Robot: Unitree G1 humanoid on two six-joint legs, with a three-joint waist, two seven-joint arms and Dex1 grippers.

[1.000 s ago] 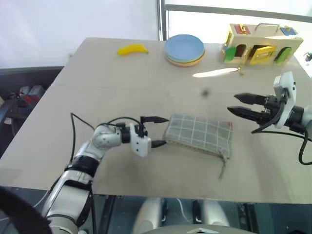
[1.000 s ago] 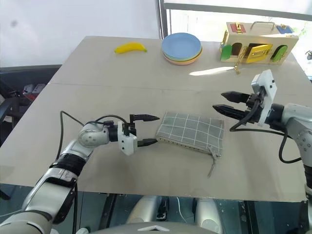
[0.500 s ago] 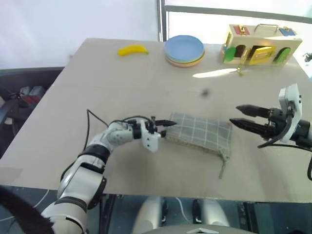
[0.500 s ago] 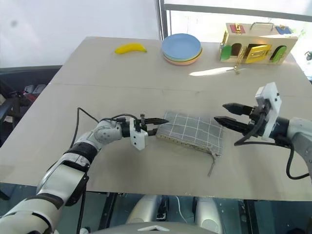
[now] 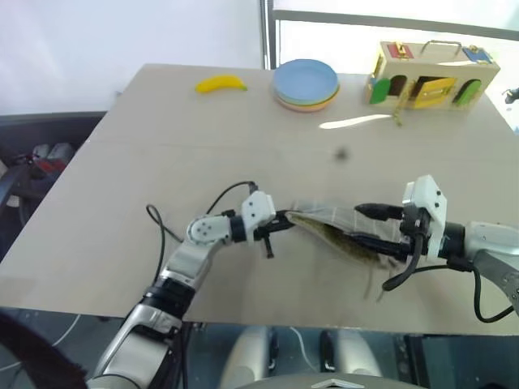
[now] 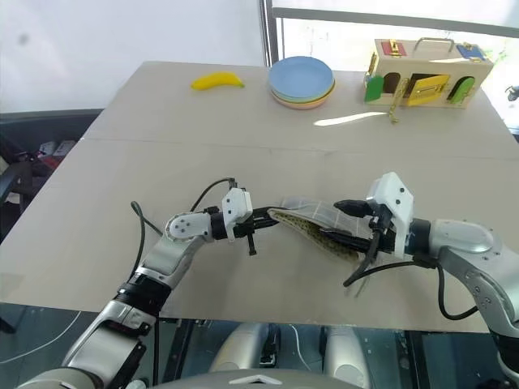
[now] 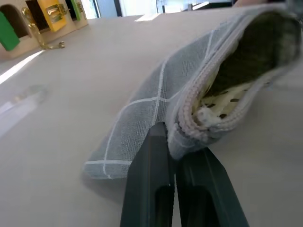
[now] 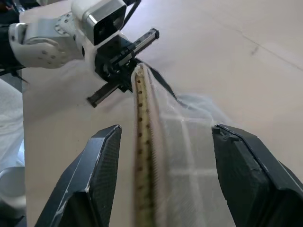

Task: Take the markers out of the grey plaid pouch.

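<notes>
Pinching the grey plaid pouch (image 5: 328,229), left gripper (image 5: 280,223) clamps; right gripper (image 5: 366,226) apparently straddles it.

Bright daylight comes in from the window behind the far edge of the flat beige worktop (image 5: 162,146). It makes a shiny white streak of glare (image 5: 357,121) on the worktop near the colourful wooden toy box (image 5: 434,73). The window glass looks washed out and white. Shadows are soft and pale. The soft grey plaid pouch (image 8: 184,146) looks smeared and blurry in the right wrist view. The two black fingers (image 7: 154,189) are big and a bit fuzzy in the left wrist view.
</notes>
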